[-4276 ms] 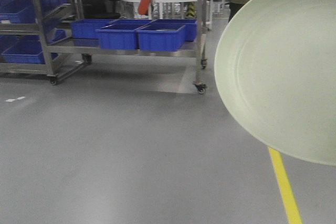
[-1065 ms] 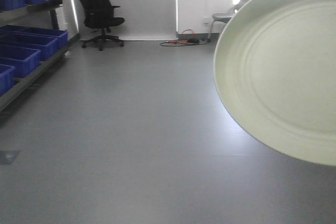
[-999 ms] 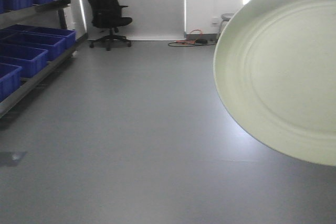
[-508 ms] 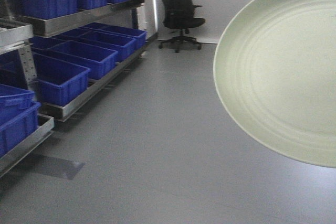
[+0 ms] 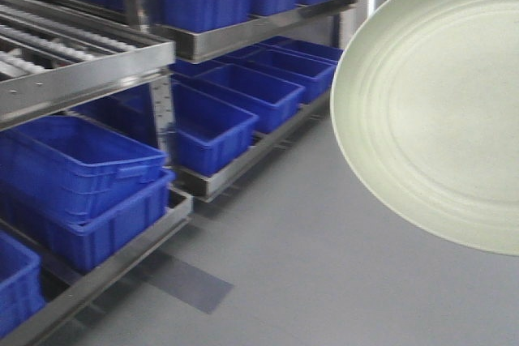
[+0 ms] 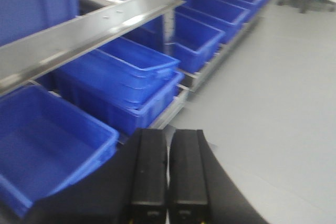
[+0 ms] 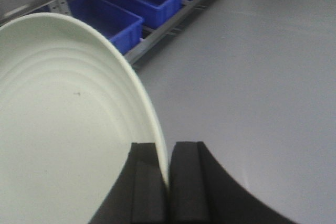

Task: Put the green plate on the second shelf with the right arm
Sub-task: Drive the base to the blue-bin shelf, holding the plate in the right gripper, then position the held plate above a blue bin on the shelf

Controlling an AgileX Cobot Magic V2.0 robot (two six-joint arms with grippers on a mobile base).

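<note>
More blue bins [image 5: 89, 160] fill the view now; green plate [image 5: 438, 111] unmoved.

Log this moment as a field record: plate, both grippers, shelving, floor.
green plate: tilted up, inside facing the front camera, not on any shelf
right gripper: shut on the plate's rim
left gripper: shut, holding nothing
metal rack: on the left of the front view, tiers loaded with blue bins
floor: grey
</note>
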